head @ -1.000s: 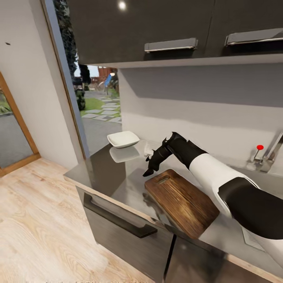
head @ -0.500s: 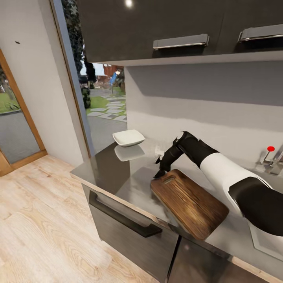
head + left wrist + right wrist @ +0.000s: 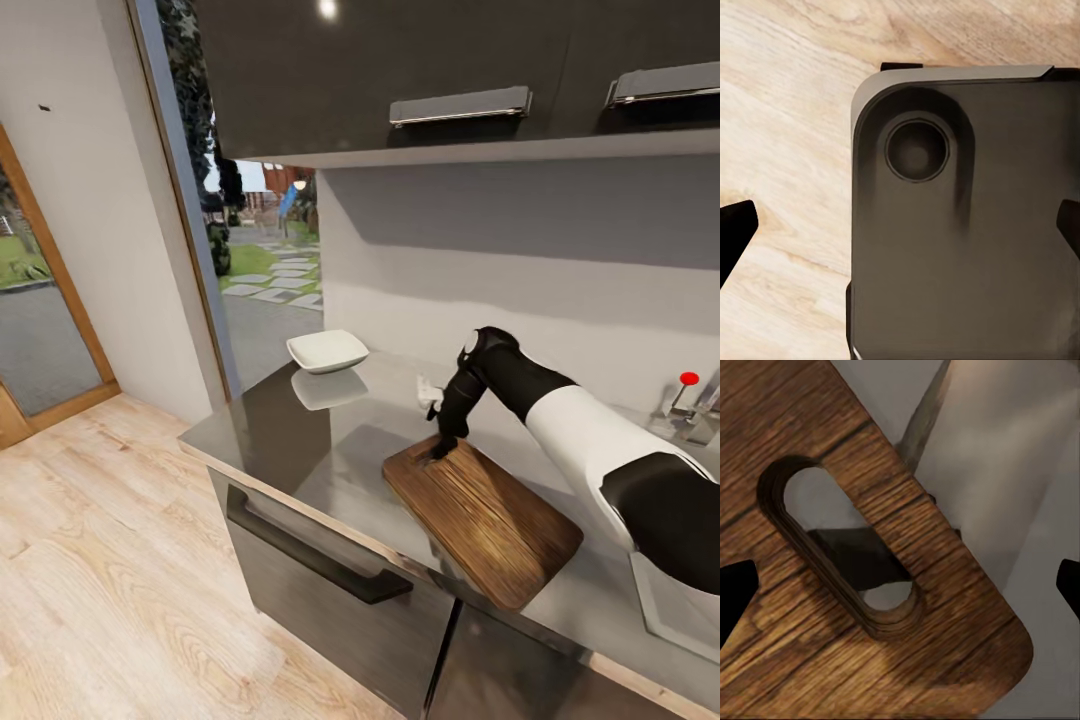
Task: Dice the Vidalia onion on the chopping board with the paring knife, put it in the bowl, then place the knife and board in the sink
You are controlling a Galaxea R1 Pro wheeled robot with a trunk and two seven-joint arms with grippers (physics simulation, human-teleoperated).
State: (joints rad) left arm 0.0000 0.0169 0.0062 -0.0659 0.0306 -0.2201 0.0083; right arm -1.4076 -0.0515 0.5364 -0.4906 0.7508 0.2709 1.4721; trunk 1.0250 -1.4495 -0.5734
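The dark brown chopping board (image 3: 485, 515) lies on the grey countertop (image 3: 330, 455), its oval handle slot (image 3: 844, 544) toward the counter's left end. My right gripper (image 3: 438, 450) (image 3: 900, 592) hovers open just above that slotted end, fingertips wide apart on either side of the slot. A slim dark pointed shape (image 3: 924, 420), possibly the paring knife's blade, lies on the counter just past the board's corner. The white bowl (image 3: 327, 350) stands at the counter's far left end. The tap's red knob (image 3: 688, 378) marks the sink at the right edge. The onion is out of view. My left gripper (image 3: 900, 229) is open and empty.
Dark wall cupboards (image 3: 460, 70) hang over the counter. A drawer front with a dark handle (image 3: 310, 555) sits below its front edge. A small pale part juts from my right wrist. The left wrist view looks down on my dark base (image 3: 960, 247) and wooden floor (image 3: 787, 150).
The head camera swung during the first half second, then held still. My right gripper moved right, from beside the board's corner to over its slotted handle end.
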